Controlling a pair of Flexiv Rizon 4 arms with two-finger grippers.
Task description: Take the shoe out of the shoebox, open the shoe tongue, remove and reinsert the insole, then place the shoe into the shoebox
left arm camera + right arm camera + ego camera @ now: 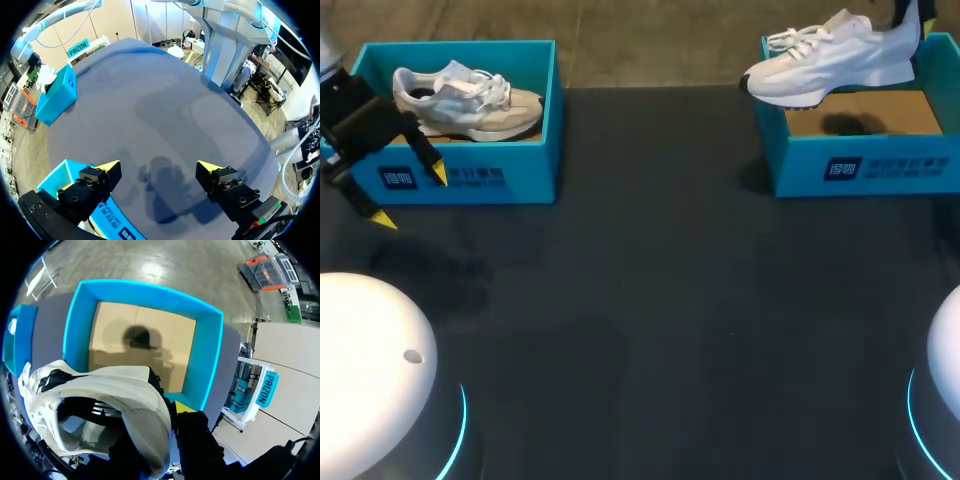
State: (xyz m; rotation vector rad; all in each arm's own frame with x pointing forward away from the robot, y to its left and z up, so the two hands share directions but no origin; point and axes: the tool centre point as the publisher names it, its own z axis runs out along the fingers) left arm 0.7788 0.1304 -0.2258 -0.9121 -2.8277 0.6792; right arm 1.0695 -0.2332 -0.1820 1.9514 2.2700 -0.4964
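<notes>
Right gripper (pixel 169 414) — clamped on shoe (pixel 830 60), left gripper (pixel 159 172) — spread wide

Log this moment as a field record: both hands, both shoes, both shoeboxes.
left hand: open, empty, in front of the left shoebox
right hand: shut on the heel of the white shoe
white shoe: held in the air above the right shoebox, sole down
right shoebox: open, nothing inside, bare cardboard floor with the shoe's shadow on it
left shoebox: open, with the grey and white shoe inside
grey and white shoe: untouched
table: dark, a shoebox at each far corner
</notes>
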